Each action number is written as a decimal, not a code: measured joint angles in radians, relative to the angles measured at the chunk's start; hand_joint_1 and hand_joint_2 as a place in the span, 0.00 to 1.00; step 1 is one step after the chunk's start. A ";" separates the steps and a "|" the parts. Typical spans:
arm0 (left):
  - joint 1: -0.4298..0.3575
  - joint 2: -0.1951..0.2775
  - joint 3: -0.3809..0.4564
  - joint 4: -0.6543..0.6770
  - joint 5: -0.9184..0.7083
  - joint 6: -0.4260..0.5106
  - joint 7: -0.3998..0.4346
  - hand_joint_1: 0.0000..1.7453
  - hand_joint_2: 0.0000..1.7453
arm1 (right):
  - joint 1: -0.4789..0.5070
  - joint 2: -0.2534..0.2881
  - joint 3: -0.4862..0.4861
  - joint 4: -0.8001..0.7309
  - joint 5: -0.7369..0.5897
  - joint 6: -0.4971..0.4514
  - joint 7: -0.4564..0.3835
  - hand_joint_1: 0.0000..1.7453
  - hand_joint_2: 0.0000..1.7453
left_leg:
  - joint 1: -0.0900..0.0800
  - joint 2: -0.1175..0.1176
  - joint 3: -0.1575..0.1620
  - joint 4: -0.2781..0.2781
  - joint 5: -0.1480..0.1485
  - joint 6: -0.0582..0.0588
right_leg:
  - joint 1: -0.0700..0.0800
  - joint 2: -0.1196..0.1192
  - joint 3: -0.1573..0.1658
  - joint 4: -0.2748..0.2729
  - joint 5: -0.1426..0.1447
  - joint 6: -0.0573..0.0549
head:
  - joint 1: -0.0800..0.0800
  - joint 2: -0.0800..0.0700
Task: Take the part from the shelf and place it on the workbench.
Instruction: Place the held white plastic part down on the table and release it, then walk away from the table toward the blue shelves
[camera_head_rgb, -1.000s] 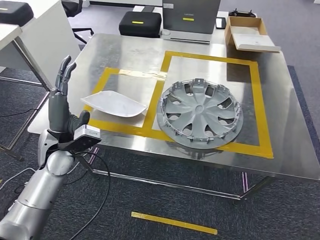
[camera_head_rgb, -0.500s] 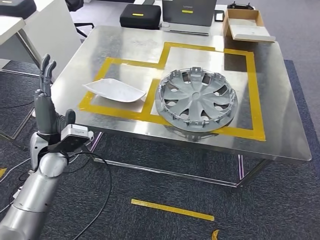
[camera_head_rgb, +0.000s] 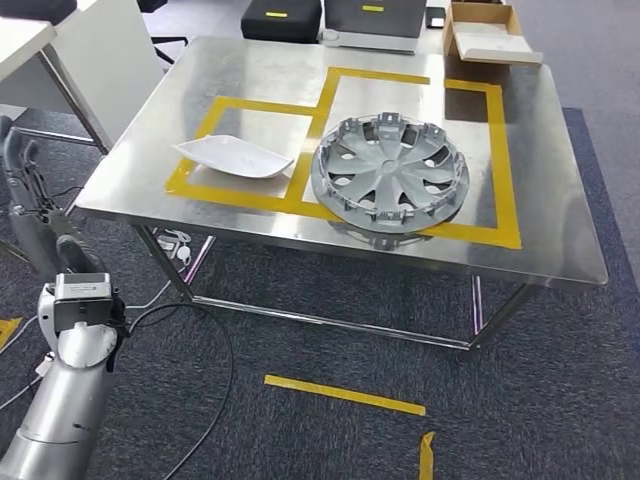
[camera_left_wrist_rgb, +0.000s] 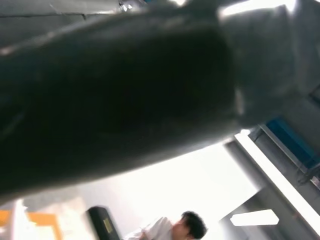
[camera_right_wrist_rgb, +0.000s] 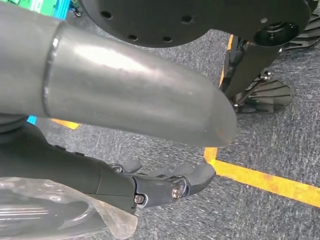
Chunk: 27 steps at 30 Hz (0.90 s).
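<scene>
**Parts lie on the counter, left hand off to the side**

The shiny counter (camera_head_rgb: 543, 190) is big. A grey wheel cover (camera_head_rgb: 390, 171) lies on it, far from the left hand (camera_head_rgb: 34, 215). A white part (camera_head_rgb: 232, 156) lies nearer that hand, inside yellow tape (camera_head_rgb: 302, 195). The left hand is released, holding nothing. The right hand (camera_right_wrist_rgb: 166, 182) hangs over the floor, fingers stretched out, empty.

Steel workbench (camera_head_rgb: 528, 150) on thin metal legs, marked with yellow tape (camera_head_rgb: 507, 150) in two joined rectangles. Grey hubcap (camera_head_rgb: 390, 172) flat near centre, overlapping the tape at 6 o'clock. White curved panel (camera_head_rgb: 232, 156) at 9 o'clock. Black case (camera_head_rgb: 281, 18), laptop (camera_head_rgb: 372, 20) and cardboard box (camera_head_rgb: 487, 30) along the 12 o'clock edge.
</scene>
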 joint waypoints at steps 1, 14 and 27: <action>0.008 -0.004 0.007 -0.015 0.012 0.008 -0.012 0.00 0.00 | 0.001 0.000 0.000 0.000 0.000 0.000 0.000 0.00 0.00 | 0.000 0.000 -0.005 0.002 0.007 -0.005 | 0.000 0.001 -0.003 -0.005 -0.002 -0.004 | 0.000 0.000; 0.065 -0.022 0.076 -0.122 0.099 0.072 -0.068 0.00 0.00 | -0.001 0.005 0.000 0.000 0.002 -0.007 0.009 0.00 0.00 | -0.009 -0.007 0.125 0.036 -0.114 0.016 | 0.023 -0.009 -0.125 0.019 0.085 -0.053 | -0.005 0.000; 0.092 -0.029 0.111 -0.129 0.118 0.097 -0.074 0.00 0.00 | -0.002 0.001 0.000 0.000 0.009 -0.013 0.019 0.00 0.00 | 0.003 0.004 -0.006 -0.005 -0.004 0.017 | -0.007 -0.006 -0.095 0.183 0.003 0.021 | 0.000 0.000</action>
